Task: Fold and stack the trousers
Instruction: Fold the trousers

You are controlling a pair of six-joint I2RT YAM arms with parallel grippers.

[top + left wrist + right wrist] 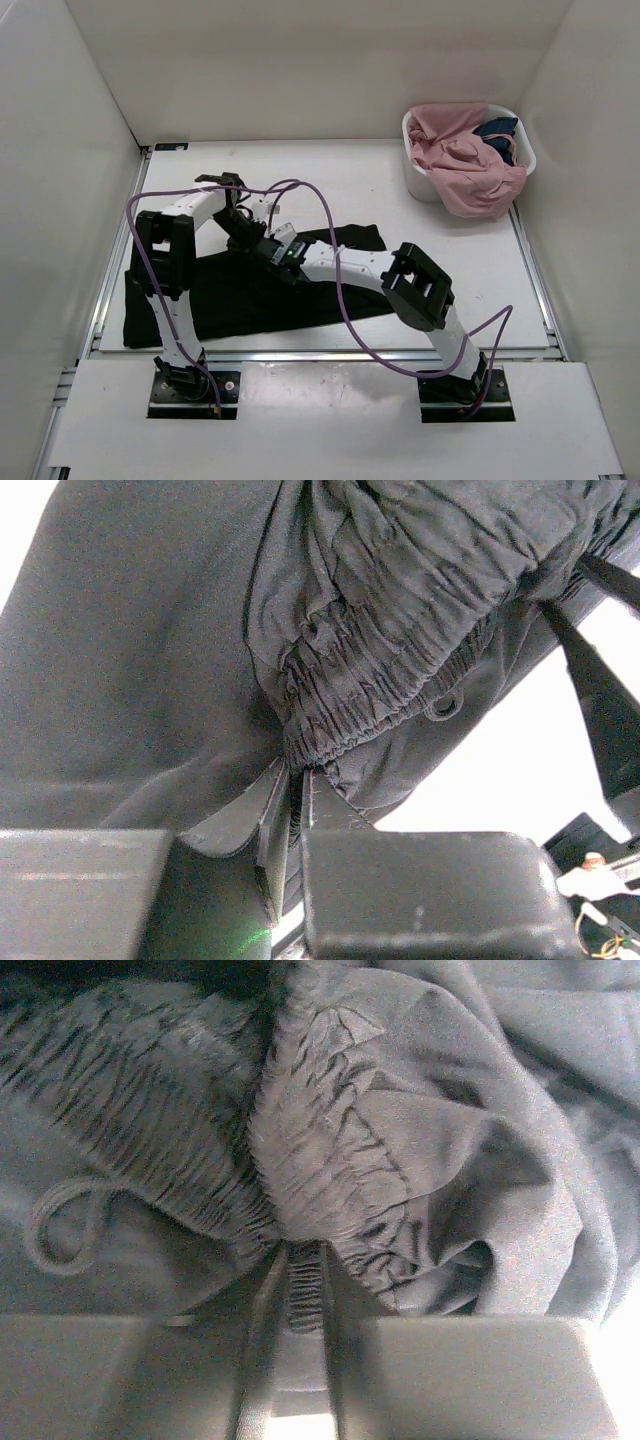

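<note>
Looks like the opening grab of the fold: taking hold of the trousers [250, 295] at the waistband [380, 700], with no fold made yet. Pinching that gathered elastic in the left gripper [295, 780], fingers pressed together with only cloth between. Pinching the same band in the right gripper [300, 1255] too, narrowly closed on a ribbed tuck, just right of the drawstring loop [60, 1225]. Meeting almost tip to tip over the garment, seen from above. Lying spread on the bench [450, 250], mostly nearer than both grippers, reaching from well left of the left gripper to right of the right one.

Next, probably: lifting both pinches together and carrying the waistband over the legs, or drawing apart first to tighten the band. Calls for matched height and pace, to keep the soft cloth from slipping or bunching, and for minding the purple cable [343, 300] looping above the fabric from arm to arm.

For room: bare bench beyond the grippers and off to the right gripper's right, as far as the basket [415, 180] holding the pink garment [470, 165] in the far right corner. Little to spare left of the left gripper, with cloth close to the bench edge and the wall there; likewise on the near side, close to the rail.
</note>
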